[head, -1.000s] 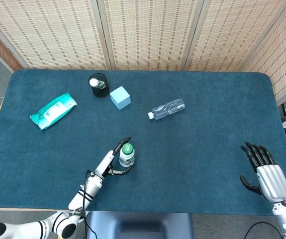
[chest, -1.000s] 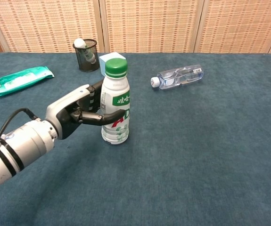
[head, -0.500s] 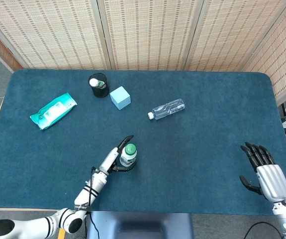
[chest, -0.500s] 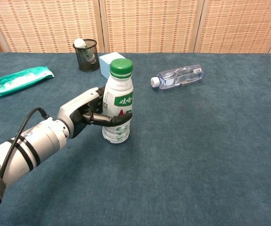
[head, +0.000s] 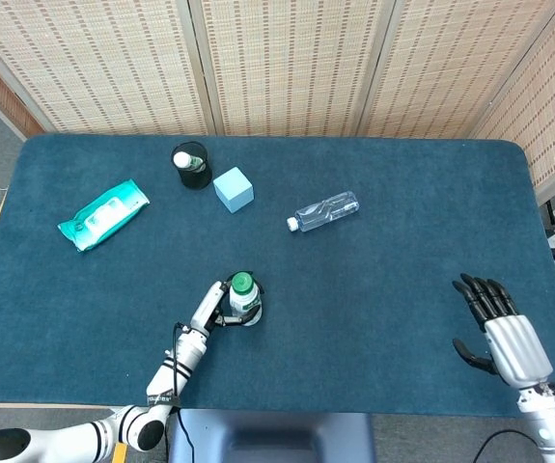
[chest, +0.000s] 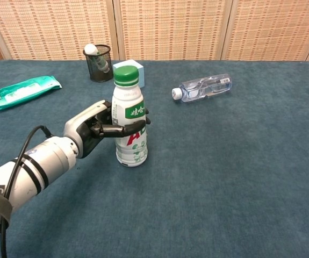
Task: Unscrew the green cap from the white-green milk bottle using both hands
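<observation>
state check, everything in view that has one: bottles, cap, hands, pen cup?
milk bottle: upright on table, gripped
green cap: on
left hand: grips milk bottle
right hand: holds nothing, fingers apart
clear bottle: lying on side, capped
black mesh cup: upright, white object inside

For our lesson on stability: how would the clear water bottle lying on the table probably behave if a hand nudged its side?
The clear water bottle lies on its side, so it would probably roll rather than tip. It looks nearly empty, hence likely light and easily shoved. Its thin clear wall may dent under a firm squeeze.
</observation>
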Available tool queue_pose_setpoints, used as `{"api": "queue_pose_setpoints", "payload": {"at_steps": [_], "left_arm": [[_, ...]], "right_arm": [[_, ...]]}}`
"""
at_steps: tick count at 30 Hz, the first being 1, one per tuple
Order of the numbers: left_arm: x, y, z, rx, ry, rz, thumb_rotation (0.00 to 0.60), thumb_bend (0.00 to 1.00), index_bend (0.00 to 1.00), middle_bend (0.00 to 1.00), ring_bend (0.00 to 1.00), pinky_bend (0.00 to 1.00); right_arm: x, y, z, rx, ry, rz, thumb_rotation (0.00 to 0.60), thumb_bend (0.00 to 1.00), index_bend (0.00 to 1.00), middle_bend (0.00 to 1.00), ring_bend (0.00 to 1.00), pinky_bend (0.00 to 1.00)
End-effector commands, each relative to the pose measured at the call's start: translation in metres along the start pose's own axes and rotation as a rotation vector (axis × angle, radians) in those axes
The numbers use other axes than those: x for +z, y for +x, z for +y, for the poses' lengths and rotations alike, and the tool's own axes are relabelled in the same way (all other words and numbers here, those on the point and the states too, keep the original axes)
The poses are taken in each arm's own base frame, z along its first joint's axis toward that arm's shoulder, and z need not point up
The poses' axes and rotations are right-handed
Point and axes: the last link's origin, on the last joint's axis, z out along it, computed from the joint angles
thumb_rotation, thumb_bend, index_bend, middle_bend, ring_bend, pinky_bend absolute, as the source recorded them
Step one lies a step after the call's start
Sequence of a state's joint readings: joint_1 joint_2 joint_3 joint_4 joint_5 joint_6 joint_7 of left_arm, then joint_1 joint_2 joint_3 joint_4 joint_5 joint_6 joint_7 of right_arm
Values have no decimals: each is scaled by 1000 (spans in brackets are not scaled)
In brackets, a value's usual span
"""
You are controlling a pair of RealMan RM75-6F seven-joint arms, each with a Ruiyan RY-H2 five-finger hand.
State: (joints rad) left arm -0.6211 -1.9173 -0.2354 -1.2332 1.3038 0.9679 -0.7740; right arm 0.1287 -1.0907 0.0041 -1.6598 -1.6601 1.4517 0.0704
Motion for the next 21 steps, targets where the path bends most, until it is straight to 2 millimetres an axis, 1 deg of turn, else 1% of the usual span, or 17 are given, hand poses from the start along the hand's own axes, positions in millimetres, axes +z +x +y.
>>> {"api": "queue_pose_setpoints", "payload": {"at_steps": [1,4,6,11,14,18,21], "left_arm": [[1,0,2,-6,-4,6,600,662,531,539,160,7],[0,0,5,-6,-17,17,600,726,584,583,185,13],[-2,0,6,3,-22,16,600,748,600,598,194,14],[-4,-5,5,10,-4,12,600,754,605,610,204,15],[-4,-8,5,0,9,10,600,756,612,621,214,17],[-4,-11,4,-15,21,10,600,762,624,644,236,28],[-4,-12,3,-22,25,16,600,764,631,654,245,38]], "right_arm": [[17,5,-17,-4,87,-5,600,233,0,0,0,0],[36,8,-36,-3,168,-26,600,234,0,0,0,0],[52,11,-50,-5,220,-44,600,235,0,0,0,0],[89,14,-87,-17,331,-116,600,236,11,0,0,0],[110,14,-110,-21,386,-175,600,239,54,0,0,0],[132,13,-135,-34,426,-221,600,300,113,0,0,0],[143,10,-150,-40,447,-252,600,308,141,0,0,0]]}}
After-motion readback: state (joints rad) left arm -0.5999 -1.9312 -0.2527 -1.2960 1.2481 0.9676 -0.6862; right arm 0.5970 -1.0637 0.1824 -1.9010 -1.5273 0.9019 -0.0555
